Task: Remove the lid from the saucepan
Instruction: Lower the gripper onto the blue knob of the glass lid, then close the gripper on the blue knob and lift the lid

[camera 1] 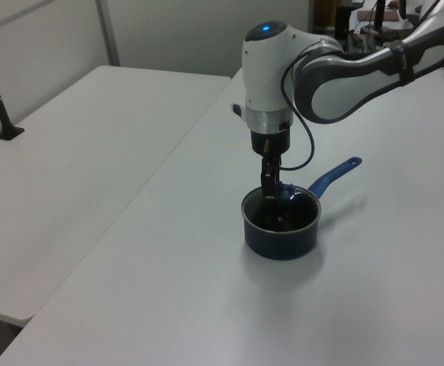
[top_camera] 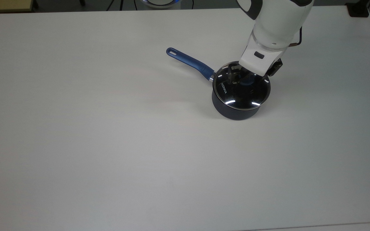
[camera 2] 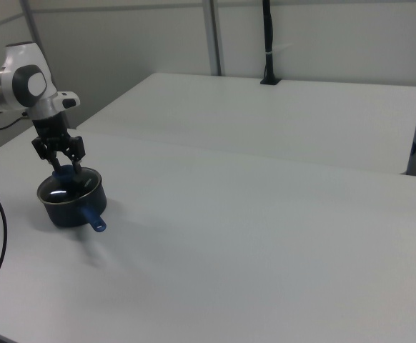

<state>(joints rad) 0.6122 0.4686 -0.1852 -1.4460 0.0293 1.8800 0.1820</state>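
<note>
While the lid [top_camera: 241,88] is seated on the saucepan [top_camera: 233,110] at the upper right of the top view, the gripper [top_camera: 243,77] is lowered over the blue knob [top_camera: 246,81], which is partly hidden under the white wrist. From the right view the two fingers [camera 2: 75,168] are seen spread apart on either side of the knob, so the jaws are judged to be open around it and not yet clamped. The saucepan's handle [top_camera: 189,61] is pointed toward the upper left of the top view, with its oval hole at the far end. In the left view the pan is placed at the middle of the frame, on the white table [top_camera: 108,144], with the arm coming in from the upper right.

Several failures can be expected from here. If the jaws are closed while the knob is off-centre between them, the lid may be pushed sideways and the whole pan dragged across the smooth table, since nothing is holding the pan down. If the knob is caught only at its upper edge, the grip may be lost during the lift and the glass dropped back onto the rim. A lift that is not straight up could tilt the lid so that its metal rim is snagged on the pan's wall.
</note>
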